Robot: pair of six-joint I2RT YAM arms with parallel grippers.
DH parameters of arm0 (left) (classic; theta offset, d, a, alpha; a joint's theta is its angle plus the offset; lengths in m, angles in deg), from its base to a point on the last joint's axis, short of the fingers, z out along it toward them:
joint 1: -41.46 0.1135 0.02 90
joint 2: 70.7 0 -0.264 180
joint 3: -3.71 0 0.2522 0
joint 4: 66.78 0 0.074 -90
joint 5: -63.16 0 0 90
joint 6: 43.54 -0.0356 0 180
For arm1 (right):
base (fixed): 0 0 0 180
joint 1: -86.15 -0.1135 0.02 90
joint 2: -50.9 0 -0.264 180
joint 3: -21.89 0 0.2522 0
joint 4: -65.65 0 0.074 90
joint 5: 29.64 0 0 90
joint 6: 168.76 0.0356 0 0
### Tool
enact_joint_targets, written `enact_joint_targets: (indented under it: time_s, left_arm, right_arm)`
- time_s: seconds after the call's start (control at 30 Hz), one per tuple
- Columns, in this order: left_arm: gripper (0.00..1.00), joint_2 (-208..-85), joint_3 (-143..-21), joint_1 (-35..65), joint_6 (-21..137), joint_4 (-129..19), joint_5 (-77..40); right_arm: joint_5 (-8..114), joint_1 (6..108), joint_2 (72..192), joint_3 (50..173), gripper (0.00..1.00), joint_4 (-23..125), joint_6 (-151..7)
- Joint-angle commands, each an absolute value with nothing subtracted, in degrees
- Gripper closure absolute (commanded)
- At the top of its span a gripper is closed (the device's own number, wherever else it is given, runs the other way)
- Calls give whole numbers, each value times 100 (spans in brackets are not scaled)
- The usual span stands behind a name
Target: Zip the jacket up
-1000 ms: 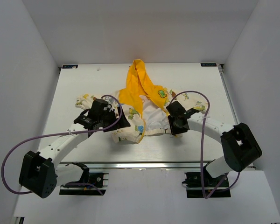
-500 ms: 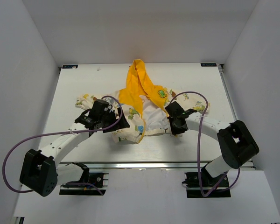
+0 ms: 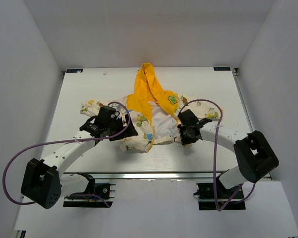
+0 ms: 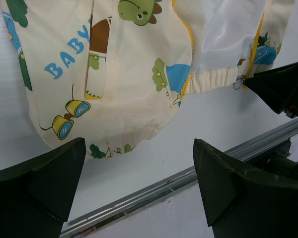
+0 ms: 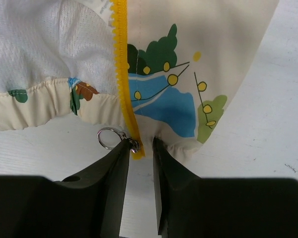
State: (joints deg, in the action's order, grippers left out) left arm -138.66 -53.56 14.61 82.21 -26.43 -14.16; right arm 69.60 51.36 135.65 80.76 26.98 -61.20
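From above, the small cream child's jacket [image 3: 159, 124] with cartoon prints and a yellow-orange hood is lying open on the white table [image 3: 89, 84] between the two arms, its hood pointing away from both claws. What the overhead view is hiding, the wrist cameras are giving. The right claw [image 5: 140, 144] is standing with its jaws only a narrow gap apart. The bottom end of the bright yellow zipper tape [image 5: 121, 74] is sitting between its tips, and a small silver ring pull [image 5: 107, 138] is touching the outside of one finger. I cannot tell whether it is actually pinching the tape. The left claw [image 4: 139, 163] is hanging wide open and holding nothing, with the printed front panel's hem just ahead of its fingers [image 4: 39, 183]. The right claw's black tip [image 4: 280, 89] is showing off to one side of it, at the hem. Compared with half a second ago, the right arm's elbow is sitting slightly nearer the table's front edge, while the left arm and the jacket are lying where they were. Purple cables [image 3: 39, 146] are looping behind each claw. A metal rail [image 3: 164, 174] is running along the near edge behind them, and white walls [image 3: 30, 74] are closing in the table.
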Motion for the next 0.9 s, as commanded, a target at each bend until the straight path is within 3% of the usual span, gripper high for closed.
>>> enact_joint_targets:
  time_s: [0.0,0.1,0.17,0.2,0.23,0.57,0.87]
  left_arm:
    - [2,-13784,-5277,1430,8144,-2639,-1454]
    - [2,-13784,-5277,1430,8144,-2639,-1463]
    - [2,-13802,-5285,1430,8144,-2630,-1463]
    - [2,-13802,-5285,1430,8144,-2621,-1471]
    - [2,-13811,-5303,1421,8144,-2621,-1472]
    - [2,-13776,-5294,1421,8144,-2551,-1542]
    - [2,-13705,-5268,1421,8153,-2568,-1524]
  right_arm:
    - [6845,5117,13799,7995,69,2780,-6127]
    - [6941,5125,13931,7986,70,2772,-6066]
    - [7011,5108,13984,7986,82,2693,-5970]
    - [7099,5108,13993,7978,96,2675,-5917]
    - [7108,5108,13984,7951,100,2640,-5847]
    - [6828,5108,12774,8206,100,2455,-5916]
    - [5737,5029,11875,8206,100,2534,-6101]
